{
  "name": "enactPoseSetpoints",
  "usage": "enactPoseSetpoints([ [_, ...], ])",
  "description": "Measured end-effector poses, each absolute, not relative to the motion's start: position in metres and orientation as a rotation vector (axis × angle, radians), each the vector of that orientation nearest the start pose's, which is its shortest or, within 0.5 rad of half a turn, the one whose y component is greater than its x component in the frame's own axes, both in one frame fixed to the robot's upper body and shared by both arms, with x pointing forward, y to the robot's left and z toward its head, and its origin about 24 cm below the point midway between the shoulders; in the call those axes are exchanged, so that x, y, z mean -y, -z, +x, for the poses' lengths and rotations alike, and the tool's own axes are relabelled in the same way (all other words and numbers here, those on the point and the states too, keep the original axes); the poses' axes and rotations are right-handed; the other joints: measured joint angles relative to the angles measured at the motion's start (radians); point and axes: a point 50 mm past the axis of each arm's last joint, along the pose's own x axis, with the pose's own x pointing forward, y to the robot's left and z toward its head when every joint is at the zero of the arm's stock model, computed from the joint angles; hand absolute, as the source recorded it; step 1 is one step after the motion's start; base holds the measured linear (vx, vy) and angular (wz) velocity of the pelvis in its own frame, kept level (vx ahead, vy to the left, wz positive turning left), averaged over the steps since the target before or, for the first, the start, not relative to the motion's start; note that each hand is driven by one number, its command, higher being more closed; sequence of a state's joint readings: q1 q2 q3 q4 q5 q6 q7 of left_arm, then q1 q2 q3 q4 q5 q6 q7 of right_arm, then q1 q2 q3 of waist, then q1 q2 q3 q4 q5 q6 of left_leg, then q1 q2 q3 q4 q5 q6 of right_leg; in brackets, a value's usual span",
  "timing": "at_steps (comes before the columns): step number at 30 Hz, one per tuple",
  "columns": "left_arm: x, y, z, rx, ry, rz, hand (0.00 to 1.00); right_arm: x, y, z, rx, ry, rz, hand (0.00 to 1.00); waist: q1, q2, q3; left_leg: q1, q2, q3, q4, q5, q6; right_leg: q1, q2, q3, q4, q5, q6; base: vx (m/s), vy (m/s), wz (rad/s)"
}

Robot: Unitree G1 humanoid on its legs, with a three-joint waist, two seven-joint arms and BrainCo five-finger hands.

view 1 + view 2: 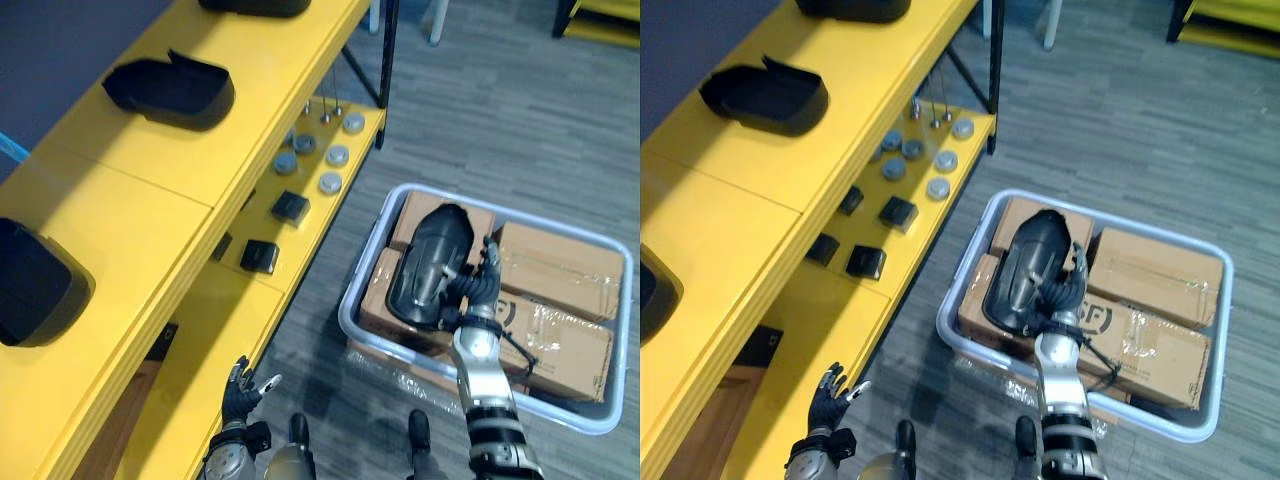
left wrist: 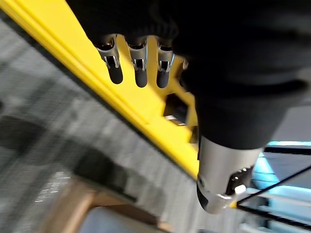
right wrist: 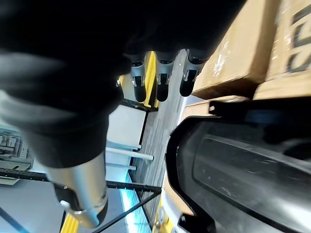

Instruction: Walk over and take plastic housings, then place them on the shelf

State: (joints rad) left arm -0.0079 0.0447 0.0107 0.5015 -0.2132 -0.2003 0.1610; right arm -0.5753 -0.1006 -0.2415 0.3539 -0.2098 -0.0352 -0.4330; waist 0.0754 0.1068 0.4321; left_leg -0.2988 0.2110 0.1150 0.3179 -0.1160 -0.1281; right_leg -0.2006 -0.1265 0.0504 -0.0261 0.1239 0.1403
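1. Black plastic housing (image 1: 428, 262): lies tilted on cardboard boxes (image 1: 562, 268) inside a grey bin (image 1: 597, 420) on the floor
2. Right hand (image 1: 480, 283): arm reaches forward into the bin, fingers straight, resting against the housing's right edge
3. Left hand (image 1: 241, 392): low beside the yellow shelf (image 1: 130, 215), fingers spread and loose, holding nothing
4. Boxes: dark print under clear tape, reading "SF"
5. Shelf top: other housings (image 1: 170, 90), well apart
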Motion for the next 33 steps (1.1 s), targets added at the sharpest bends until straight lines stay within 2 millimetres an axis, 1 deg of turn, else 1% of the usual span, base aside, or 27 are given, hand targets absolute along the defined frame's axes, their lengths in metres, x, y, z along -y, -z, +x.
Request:
enactPoseSetpoints([
  [4,-0.178,0.065,0.227,-0.372,-0.252,-0.112,0.00,0.209,-0.146,0.354,0.271,0.600,-0.203,0.00,0.005,-0.001,0.019,-0.032,0.000,-0.001,0.021,-0.003,0.001,-0.029,0.000,0.011,0.000,0.012,-0.002,-0.04,0.016,-0.07],
  [6,-0.180,0.076,0.221,-0.429,-0.261,-0.098,0.00,0.214,-0.148,0.356,0.261,0.637,-0.229,0.00,0.011,-0.002,0.025,-0.061,0.003,-0.001,0.045,-0.014,0.001,-0.053,0.003,0.019,0.003,0.017,-0.002,-0.06,0.016,-0.10],
  [10,-0.181,0.090,0.213,-0.511,-0.269,-0.086,0.00,0.224,-0.152,0.356,0.254,0.693,-0.289,0.00,0.016,-0.003,0.039,-0.098,0.006,-0.008,0.077,-0.025,0.002,-0.077,0.006,0.022,0.005,0.024,-0.002,-0.06,0.020,-0.04],
  [13,-0.183,0.100,0.205,-0.572,-0.276,-0.075,0.00,0.229,-0.155,0.364,0.227,0.715,-0.322,0.00,0.016,-0.006,0.044,-0.116,0.006,-0.007,0.089,-0.028,0.003,-0.092,0.006,0.026,0.006,0.030,-0.003,-0.02,0.011,-0.03],
  [15,-0.184,0.103,0.203,-0.591,-0.281,-0.074,0.00,0.230,-0.162,0.370,0.220,0.717,-0.328,0.00,0.017,-0.008,0.045,-0.134,0.007,-0.007,0.095,-0.028,0.003,-0.111,0.007,0.029,0.006,0.036,-0.007,-0.03,0.003,-0.06],
  [16,-0.184,0.102,0.206,-0.587,-0.279,-0.069,0.00,0.232,-0.164,0.375,0.207,0.717,-0.336,0.00,0.021,-0.010,0.048,-0.144,0.009,-0.006,0.100,-0.027,0.003,-0.120,0.009,0.032,0.005,0.041,-0.009,-0.02,0.002,-0.08],
  [17,-0.185,0.102,0.206,-0.589,-0.280,-0.067,0.00,0.233,-0.164,0.377,0.192,0.712,-0.336,0.00,0.022,-0.012,0.050,-0.148,0.010,-0.006,0.103,-0.027,0.003,-0.123,0.010,0.034,0.004,0.042,-0.009,-0.01,0.002,-0.06],
  [19,-0.185,0.100,0.208,-0.581,-0.278,-0.067,0.00,0.242,-0.160,0.388,0.102,0.689,-0.330,0.00,0.030,-0.015,0.052,-0.166,0.012,-0.009,0.110,-0.028,0.003,-0.138,0.013,0.035,0.004,0.047,-0.012,0.00,0.000,-0.02],
  [20,-0.185,0.100,0.209,-0.577,-0.276,-0.067,0.00,0.244,-0.159,0.390,0.079,0.681,-0.329,1.00,0.033,-0.015,0.052,-0.172,0.013,-0.009,0.112,-0.028,0.003,-0.143,0.013,0.034,0.004,0.048,-0.012,-0.01,-0.003,-0.04],
  [21,-0.184,0.098,0.212,-0.570,-0.273,-0.067,0.00,0.249,-0.162,0.392,0.065,0.678,-0.334,1.00,0.044,-0.016,0.052,-0.183,0.014,-0.010,0.115,-0.028,0.003,-0.153,0.015,0.035,0.003,0.053,-0.015,0.00,0.000,0.00],
  [22,-0.184,0.097,0.215,-0.564,-0.271,-0.067,0.00,0.254,-0.168,0.395,0.059,0.682,-0.324,1.00,0.049,-0.016,0.052,-0.201,0.014,-0.017,0.122,-0.028,0.003,-0.162,0.015,0.031,0.000,0.057,-0.012,-0.01,-0.004,0.07],
  [24,-0.182,0.095,0.219,-0.552,-0.262,-0.063,0.00,0.265,-0.177,0.398,0.033,0.684,-0.328,1.00,0.053,-0.014,0.053,-0.226,0.014,-0.036,0.131,-0.027,0.003,-0.172,0.017,0.017,0.000,0.059,-0.012,-0.01,-0.001,0.17],
  [26,-0.180,0.092,0.223,-0.529,-0.242,-0.051,0.00,0.284,-0.186,0.396,0.012,0.726,-0.316,1.00,0.064,-0.013,0.053,-0.250,0.010,-0.059,0.137,-0.026,0.004,-0.182,0.018,0.004,0.000,0.060,-0.012,0.01,-0.004,0.18],
  [28,-0.179,0.090,0.226,-0.520,-0.231,-0.045,0.00,0.301,-0.194,0.392,-0.001,0.738,-0.320,1.00,0.067,-0.008,0.056,-0.270,0.003,-0.083,0.135,-0.024,0.007,-0.185,0.017,-0.019,-0.002,0.060,-0.012,0.01,-0.006,0.27],
  [29,-0.178,0.089,0.228,-0.517,-0.228,-0.046,0.00,0.309,-0.195,0.390,-0.017,0.745,-0.318,1.00,0.070,-0.008,0.056,-0.275,-0.001,-0.093,0.127,-0.019,0.011,-0.186,0.016,-0.032,-0.003,0.060,-0.011,0.02,-0.008,0.29],
  [32,-0.174,0.087,0.230,-0.513,-0.204,-0.038,0.00,0.314,-0.201,0.390,-0.038,0.732,-0.296,1.00,0.073,-0.007,0.057,-0.266,-0.011,-0.098,0.100,0.003,0.007,-0.185,0.009,-0.040,-0.005,0.060,-0.011,0.03,-0.012,0.14],
  [33,-0.170,0.085,0.232,-0.507,-0.188,-0.034,0.00,0.315,-0.204,0.390,-0.039,0.726,-0.297,1.00,0.076,-0.001,0.059,-0.260,-0.011,-0.098,0.095,0.007,0.009,-0.180,0.008,-0.040,-0.007,0.060,-0.011,0.04,-0.014,0.04],
])
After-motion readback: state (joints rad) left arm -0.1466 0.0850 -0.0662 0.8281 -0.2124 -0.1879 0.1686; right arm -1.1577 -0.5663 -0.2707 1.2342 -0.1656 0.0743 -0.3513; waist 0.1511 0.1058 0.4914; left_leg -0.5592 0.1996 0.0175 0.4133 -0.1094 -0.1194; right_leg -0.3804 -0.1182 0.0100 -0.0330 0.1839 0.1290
